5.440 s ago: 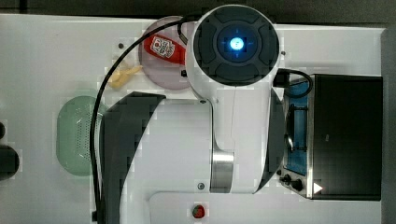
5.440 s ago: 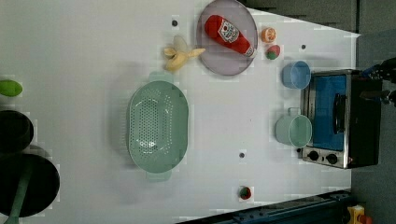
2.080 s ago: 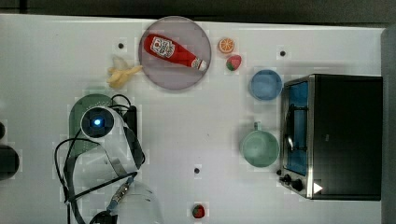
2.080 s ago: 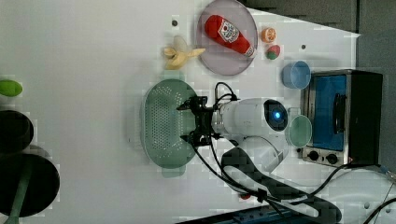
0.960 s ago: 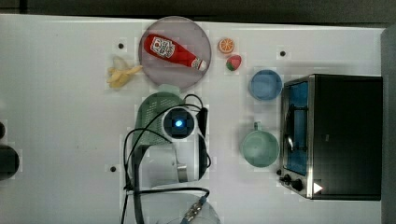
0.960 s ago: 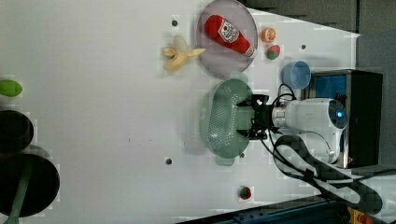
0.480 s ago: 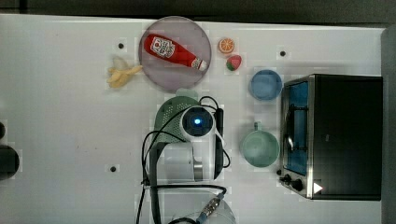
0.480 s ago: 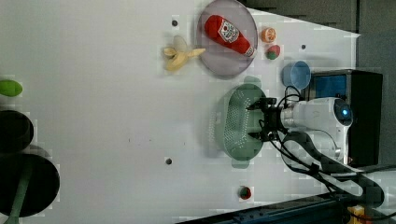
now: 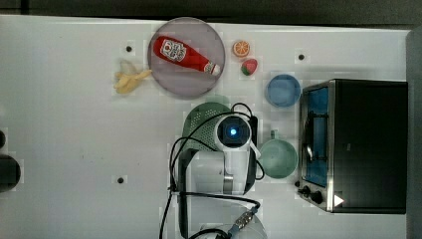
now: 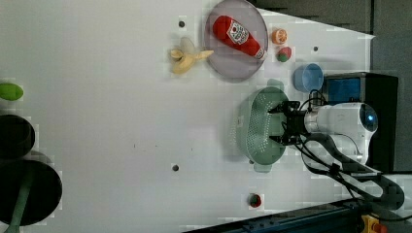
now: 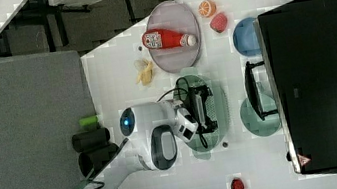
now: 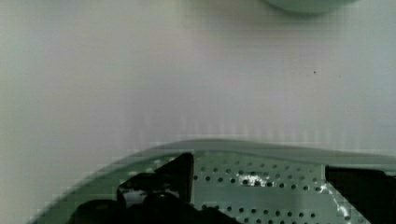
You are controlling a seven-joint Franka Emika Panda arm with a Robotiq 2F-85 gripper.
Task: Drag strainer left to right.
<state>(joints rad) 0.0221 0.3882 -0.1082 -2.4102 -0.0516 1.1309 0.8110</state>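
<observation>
Since the earlier frames the strainer has travelled with my hand from the left view's middle toward its right, and now lies below the grey plate, just left of the toaster oven. In the top view it sits at center, beside the green mug. My fingers stand wide apart inside the strainer's bowl, near its holed wall, gripping nothing.

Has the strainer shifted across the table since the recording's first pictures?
Yes. The strainer has gone from the top view's left edge rightward, and now lies below the plate, beside the green mug.
</observation>
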